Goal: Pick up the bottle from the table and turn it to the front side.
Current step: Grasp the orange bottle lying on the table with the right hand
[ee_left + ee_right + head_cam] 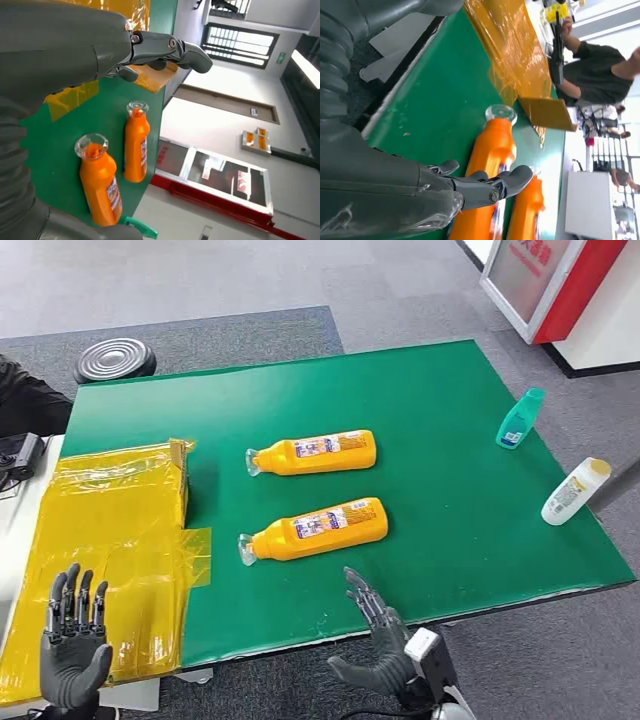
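Lying on their sides on the green table mat (423, 430), two orange bottles run parallel, clear caps toward the yellow plastic sheeting (113, 530) at the mat's left edge. Nearer orange bottle (315, 530) sits around the middle of the mat, somewhat closer to the near edge; label faces up. Farther orange bottle (315, 453) lies just beyond it, apart, not touching, label also up. My right hand (373, 640) hovers at the near edge of the mat, just short of the nearer bottle, fingers spread and extended toward it, holding nothing; no contact that I can see. From my right wrist, the fingers (497, 182) stretch out above that bottle's body, with a gap between them and the plastic. My left hand (72, 645) is raised over the yellow sheeting by the near left corner, palm-side away from me, fingers upright and apart, nothing in it. From my left wrist, both bottles appear cap-first past the outstretched fingers (166, 47). Teal bottle (521, 418) stands near the far right corner of the mat. White bottle with yellow cap (573, 490) stands near the right edge. A person in dark sleeves (26, 400) stands beyond the far left corner.
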Tool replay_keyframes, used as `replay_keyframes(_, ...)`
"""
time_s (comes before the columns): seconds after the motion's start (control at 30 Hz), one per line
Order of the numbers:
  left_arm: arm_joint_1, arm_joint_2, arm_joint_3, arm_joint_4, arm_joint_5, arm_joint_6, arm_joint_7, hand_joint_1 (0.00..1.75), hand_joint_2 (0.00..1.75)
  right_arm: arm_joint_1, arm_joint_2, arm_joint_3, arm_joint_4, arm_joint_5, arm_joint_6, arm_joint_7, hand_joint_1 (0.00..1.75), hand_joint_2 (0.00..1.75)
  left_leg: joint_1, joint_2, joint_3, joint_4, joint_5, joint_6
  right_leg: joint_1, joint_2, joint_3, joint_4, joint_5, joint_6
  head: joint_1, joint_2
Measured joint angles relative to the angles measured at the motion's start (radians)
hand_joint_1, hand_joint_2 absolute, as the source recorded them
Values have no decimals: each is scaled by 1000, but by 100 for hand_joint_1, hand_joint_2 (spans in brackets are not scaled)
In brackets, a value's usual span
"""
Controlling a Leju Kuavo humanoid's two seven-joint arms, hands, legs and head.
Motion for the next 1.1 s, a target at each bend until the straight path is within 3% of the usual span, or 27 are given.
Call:
replay_keyframes(0.23,0,-2,122,-1,-34,-58,0,0,175,-76,7,55,89,-14,-13,-26,0,175,1,0,0,0,1,0,1,-1,0,0,0,0,0,0)
replay_keyframes(0.6,-24,-41,197,1,-24,-116,0,0,175,-76,6,80,116,-47,-38,-38,0,175,0,-1,0,0,0,1,0,-1,0,0,0,1,0,0)
replay_keyframes(0.77,-25,-63,160,1,-63,-45,0,0,175,-14,-6,65,64,-83,-45,-47,0,175,0,-1,0,0,-1,1,0,-1,0,0,-1,1,0,0)
replay_keyframes(0.97,-45,-69,39,9,-62,59,0,0,175,50,-17,0,-17,-111,-28,-29,0,175,-1,-1,0,0,-1,2,-1,-1,0,0,0,1,0,0)
replay_keyframes(1.1,-54,-69,-18,14,-62,77,0,0,175,72,-20,-33,-43,-116,-22,-29,0,175,-1,-1,0,0,-1,1,-1,-1,0,0,0,1,0,0)
